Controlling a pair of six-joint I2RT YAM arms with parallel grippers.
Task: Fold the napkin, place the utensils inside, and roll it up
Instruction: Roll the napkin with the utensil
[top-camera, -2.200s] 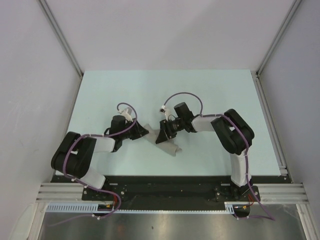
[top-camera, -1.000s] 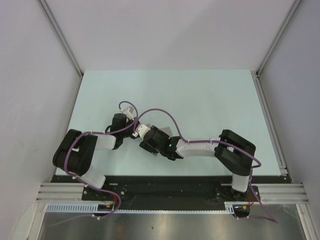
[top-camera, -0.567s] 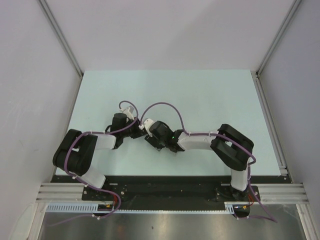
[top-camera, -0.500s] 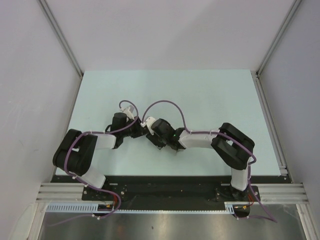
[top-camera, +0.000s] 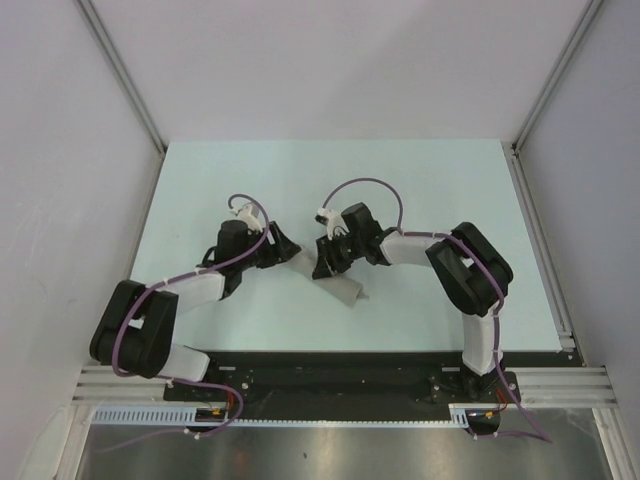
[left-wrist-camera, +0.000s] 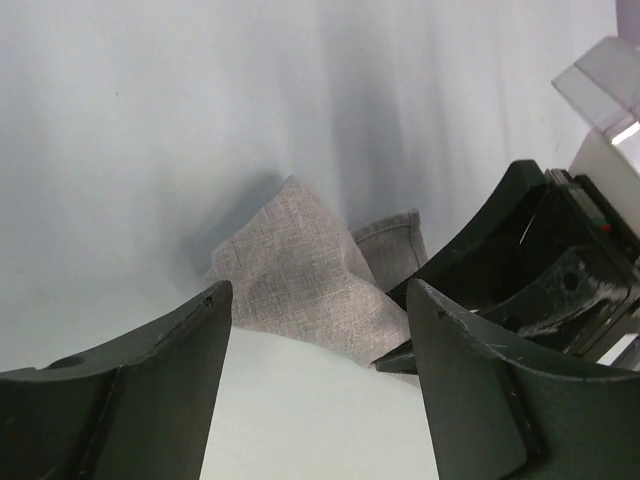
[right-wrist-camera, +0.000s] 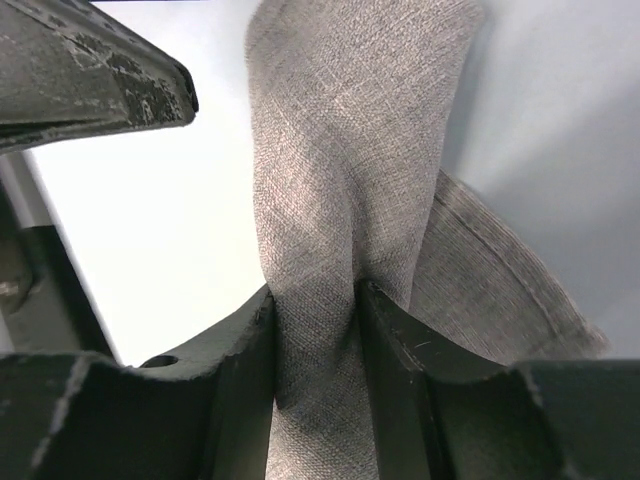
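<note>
Plain light-grey soft cloth napkin (top-camera: 340, 288) sits bunched on the pale green bench (top-camera: 420, 190), about mid-width, toward the bench's near edge. Right tool (right-wrist-camera: 315, 295) pinches a gathered fold of napkin, cloth squeezed tight between both fingers. Left tool (left-wrist-camera: 315, 300) is low over the bench, left of centre, fingers spread wide with nothing gripped. The cloth lies just ahead of them.
</note>
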